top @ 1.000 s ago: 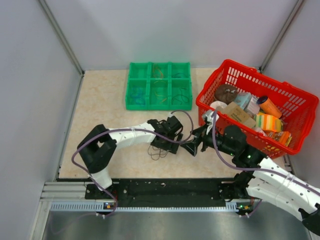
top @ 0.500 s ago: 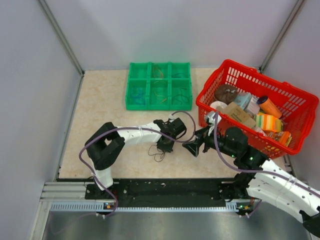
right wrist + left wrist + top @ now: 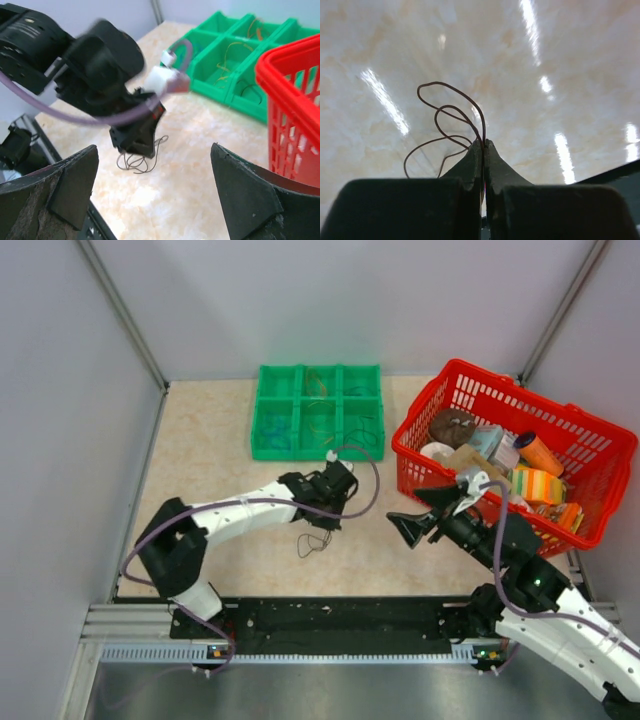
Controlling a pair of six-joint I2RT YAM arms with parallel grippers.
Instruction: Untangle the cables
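Observation:
A small tangle of thin dark cables (image 3: 313,541) lies on the beige table, near the middle. My left gripper (image 3: 323,523) points down over it and is shut on one dark brown strand. In the left wrist view that strand's loops (image 3: 451,107) rise from between the closed fingertips (image 3: 476,156). The right wrist view shows the same cables (image 3: 137,161) trailing below the left gripper (image 3: 136,142). My right gripper (image 3: 403,526) hangs open to the right of the tangle, apart from it. Nothing sits between its fingers (image 3: 70,182).
A green compartment tray (image 3: 300,452) with thin wires in its cells stands at the back centre, also seen in the right wrist view (image 3: 235,95). A red basket (image 3: 420,475) full of groceries stands at the right, close behind my right arm.
My left gripper has closed on a strand and shifted slightly up and back. The right gripper has drawn away to the right, still open.

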